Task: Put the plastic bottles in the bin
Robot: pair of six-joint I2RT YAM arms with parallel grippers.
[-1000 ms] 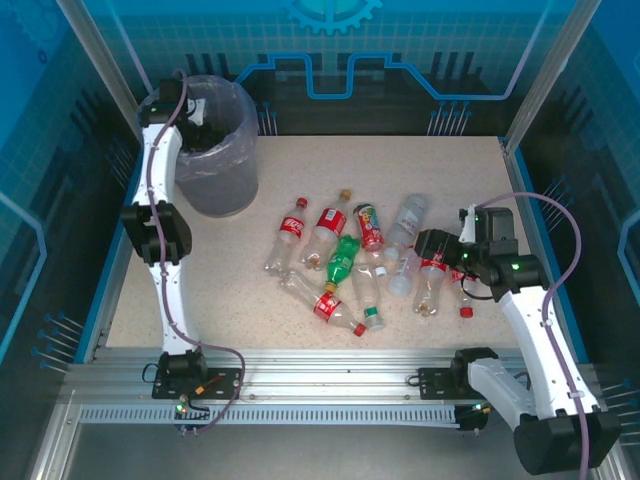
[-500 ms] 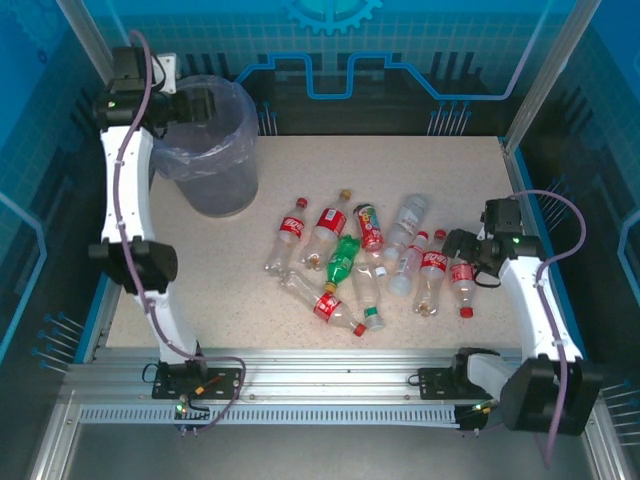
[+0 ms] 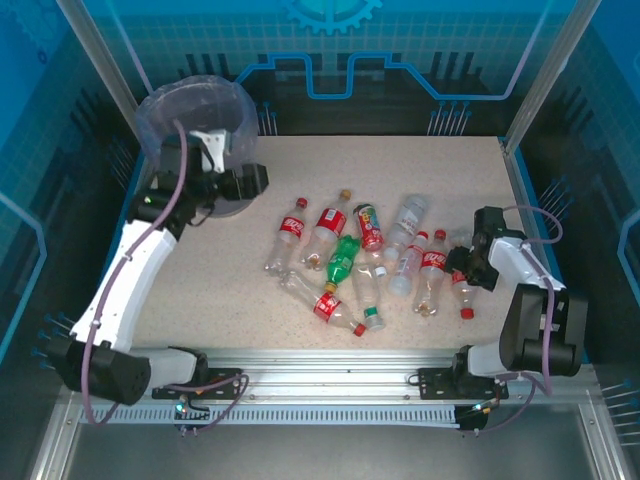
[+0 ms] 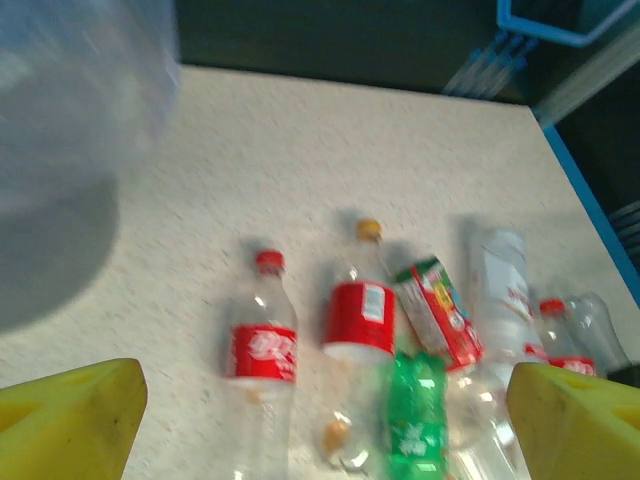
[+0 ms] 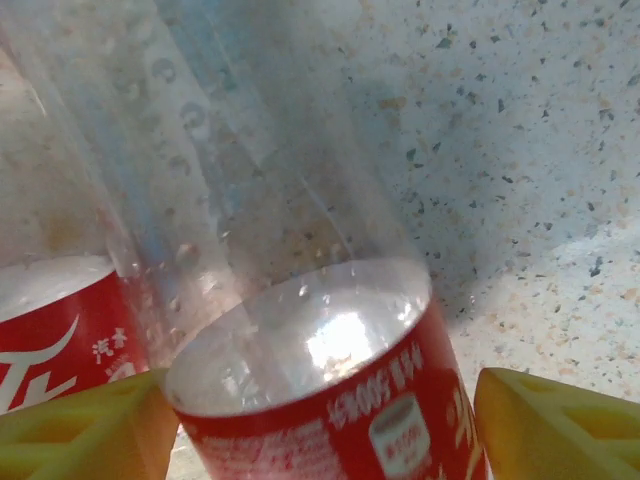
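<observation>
Several plastic bottles lie in a heap mid-table: red-labelled ones (image 3: 291,228) (image 3: 330,222), a green one (image 3: 343,258), and clear ones (image 3: 408,215). The bin (image 3: 195,108), lined with a crinkly bag, stands at the back left. My left gripper (image 3: 250,183) hangs just right of the bin, open and empty (image 4: 330,415), looking down on a red-labelled bottle (image 4: 262,350) and the green bottle (image 4: 415,415). My right gripper (image 3: 462,268) is low over the rightmost red-labelled bottle (image 5: 330,400). It is open (image 5: 320,425), with a yellow finger (image 5: 560,430) on each side of the bottle.
Blue raised edges (image 3: 530,215) border the speckled table (image 3: 230,290) on the left and right. The left arm's white link (image 3: 130,270) crosses the table's left side. Bare table lies between the bin and the heap and behind the bottles.
My left arm has swung off the bin's rim and risen to the right, toward the bottles. My right gripper has shifted right and lowered around the rightmost bottle.
</observation>
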